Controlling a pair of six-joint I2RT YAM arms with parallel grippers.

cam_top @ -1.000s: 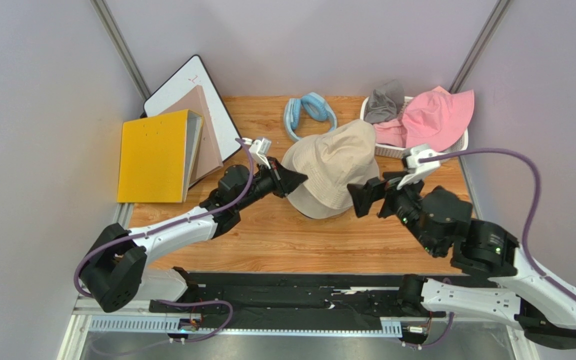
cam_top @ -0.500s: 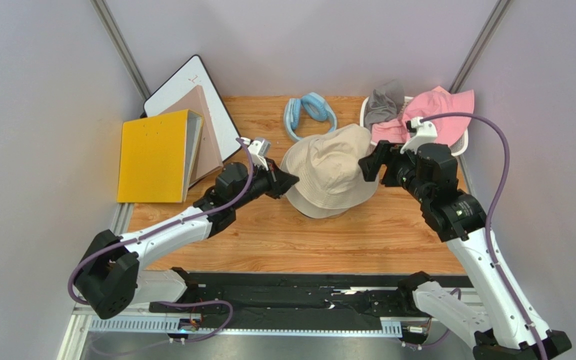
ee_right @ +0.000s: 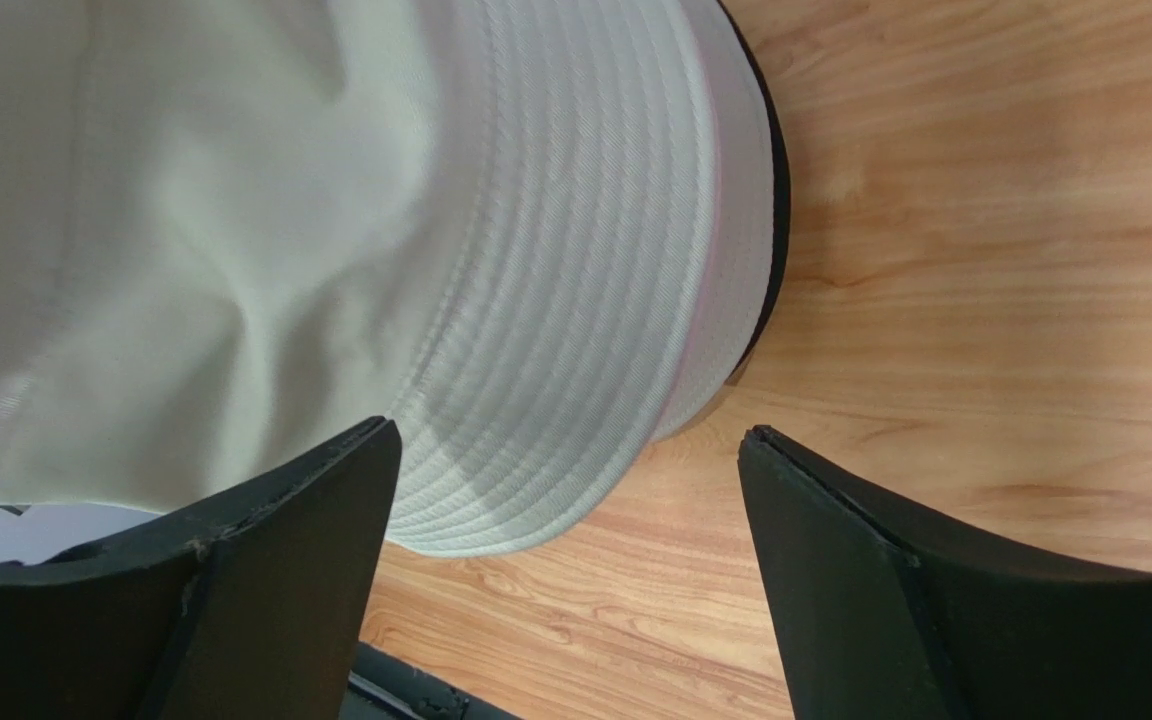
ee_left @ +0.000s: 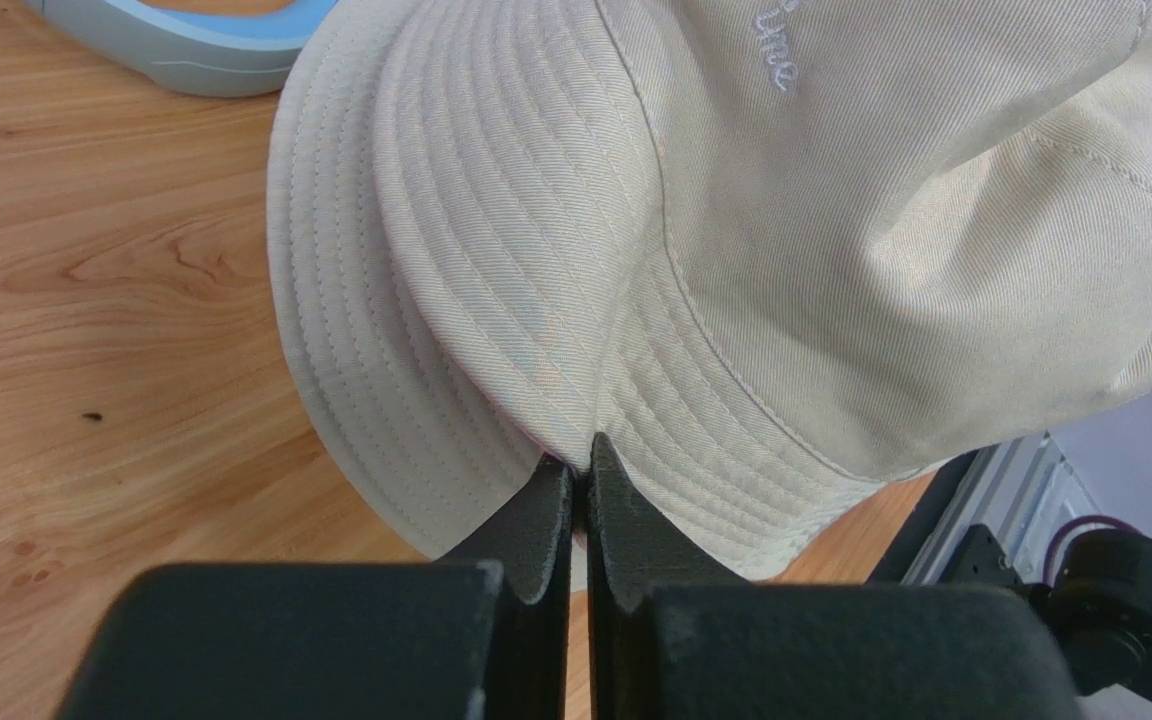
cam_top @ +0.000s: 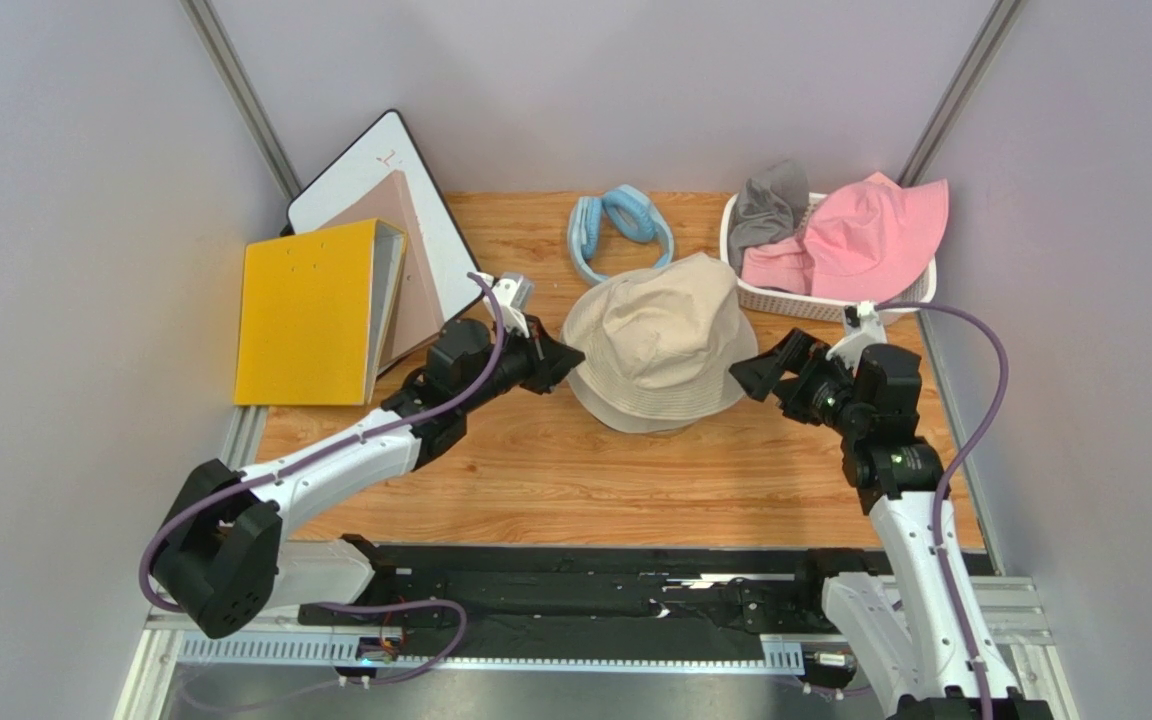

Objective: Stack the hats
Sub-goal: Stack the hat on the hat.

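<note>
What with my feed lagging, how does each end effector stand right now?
Left end effector: shut on the beige hat.
Right end effector: open, holding nothing.

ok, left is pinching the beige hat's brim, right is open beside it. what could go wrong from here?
1. The left gripper is shut on just the brim edge of the beige hat. Any pull before release would likely drag it off the other beige hat whose edge shows beneath.
2. The right gripper stands open at the opposite brim. Closing there may catch the lower brim too and skew the stack.

White arms (cam_top: 334, 458), black pincers (cam_top: 579, 357) (cam_top: 748, 378), purple cables (cam_top: 1004, 372).
</note>
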